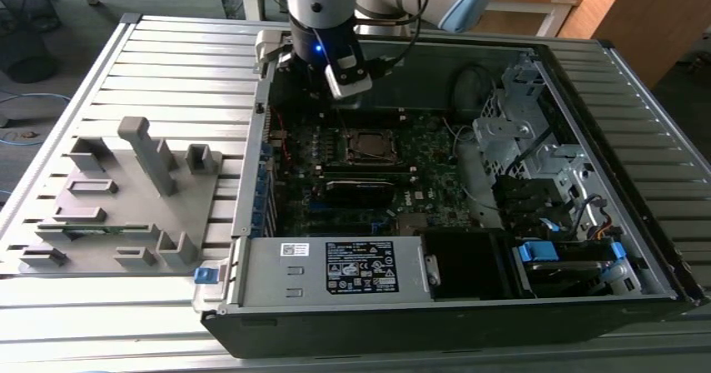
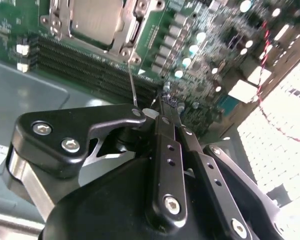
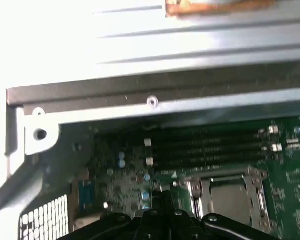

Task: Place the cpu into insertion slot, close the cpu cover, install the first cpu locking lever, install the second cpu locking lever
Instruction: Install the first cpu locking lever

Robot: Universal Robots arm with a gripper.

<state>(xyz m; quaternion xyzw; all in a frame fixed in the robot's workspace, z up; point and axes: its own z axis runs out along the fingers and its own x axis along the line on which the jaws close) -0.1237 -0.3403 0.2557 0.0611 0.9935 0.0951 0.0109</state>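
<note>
Status: cpu (image 2: 95, 20) sat flat in the slot (image 1: 371, 145) on the board (image 2: 210, 45), inside the open case (image 1: 467, 319). In both wrist views the cover (image 2: 134, 31) lay down around the chip, and the grey top showed through its window, so seating and cover closing looked done. The step in hand was judged to be the first lever. A thin wire lever (image 2: 132, 85) stood up from the socket corner in the second wrist view, not latched, and its free end came up just beside the gripper (image 2: 166, 102). Whether it touched the finger linkage could not be told. The tool looked clenched, with the fingertips (image 2: 162, 117) pressed together and nothing seen between them. In the exterior view the gripper (image 1: 346, 86) hung above the board, near the socket and offset toward the far wall of the case. Only one lever could be made out, and the other could not be told. Judgement on the move: the closed tips needed to bear on the wire near its free end, swing it down toward the board and then shift it sideways under its retaining hook. The push had to run along the lever's arc and stay off the cover and the parts beside the socket. The main risk was the thin wire slipping off the tips.
</note>
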